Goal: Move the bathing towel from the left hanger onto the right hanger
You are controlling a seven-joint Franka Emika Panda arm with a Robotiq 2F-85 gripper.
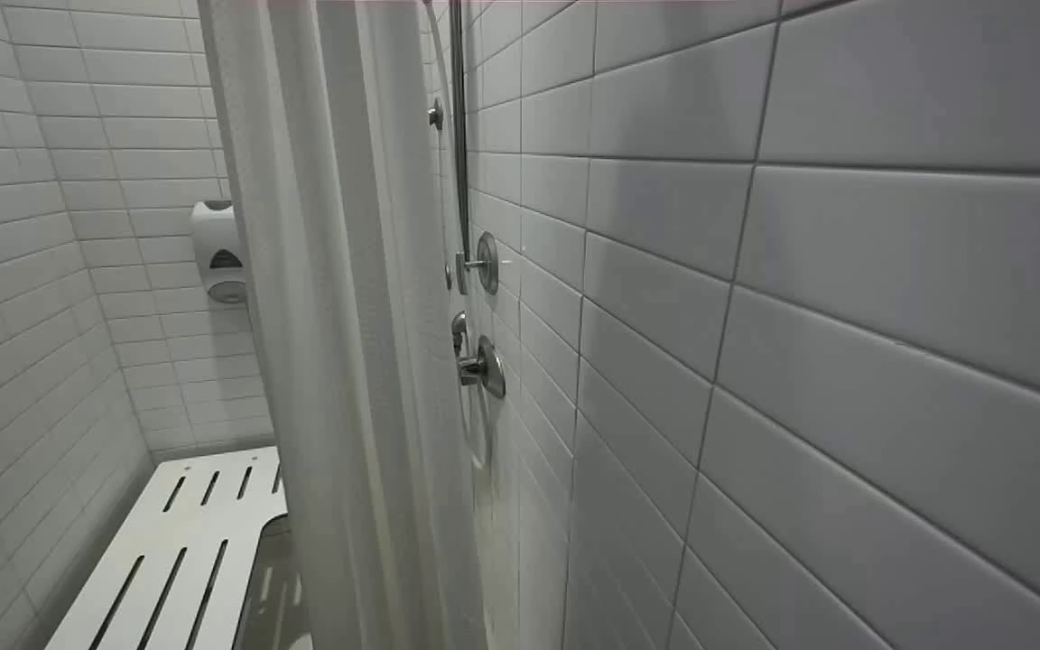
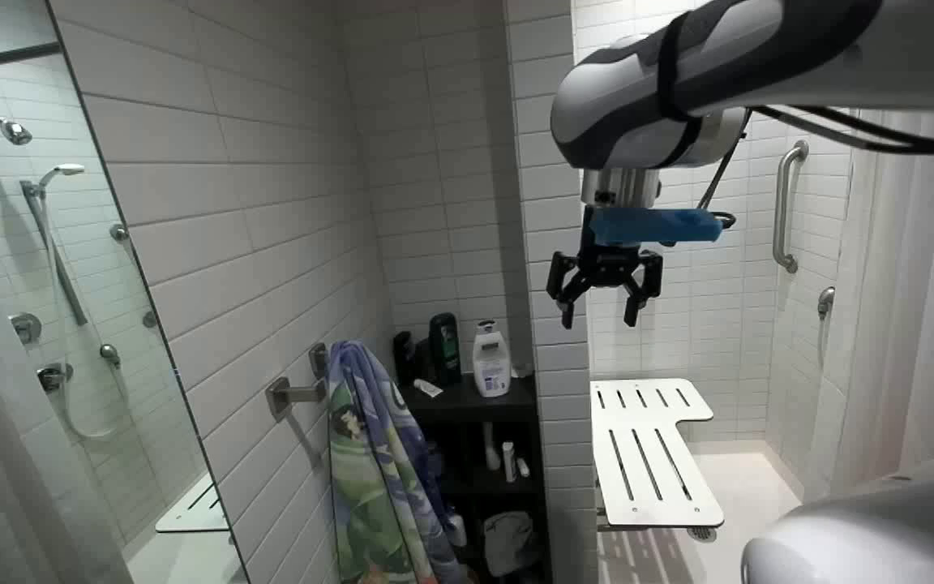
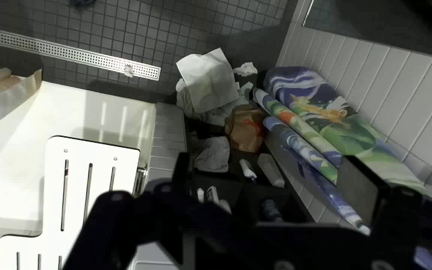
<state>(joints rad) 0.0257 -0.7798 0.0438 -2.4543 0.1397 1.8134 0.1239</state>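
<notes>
While the towel (image 2: 382,478) hangs on the white tiled wall (image 2: 191,195), the fingers (image 2: 633,311) are spread wide, pointing down, holding nothing. In an exterior view they sit above and right of the towel in frame, well apart from it. Arm (image 2: 629,105) reaches in from the upper right, blue piece (image 2: 657,225) just above the fingers.

Two hooks on the wall: near hook (image 2: 280,397) is in plain view, far hook (image 2: 319,359) partly covered by the towel. Towel's top looks to be on the far hook. Near hook's free end stops at the towel's edge in frame; can't tell if they touch. Can't tell which counts as left or right.

Wrist view: towel hangs along the wall, one finger overlapping part of it in frame. Black shelf (image 2: 475,412) stands near the towel, black bottle (image 2: 444,345) and white bottle (image 2: 492,361) upright on top. Slotted bench (image 2: 645,415) shows in both exterior views, as does the curtain (image 1: 348,316). Mirror (image 2: 86,268) is left of the hooks in frame. Soap dispenser (image 1: 216,244) is partly behind the curtain.
</notes>
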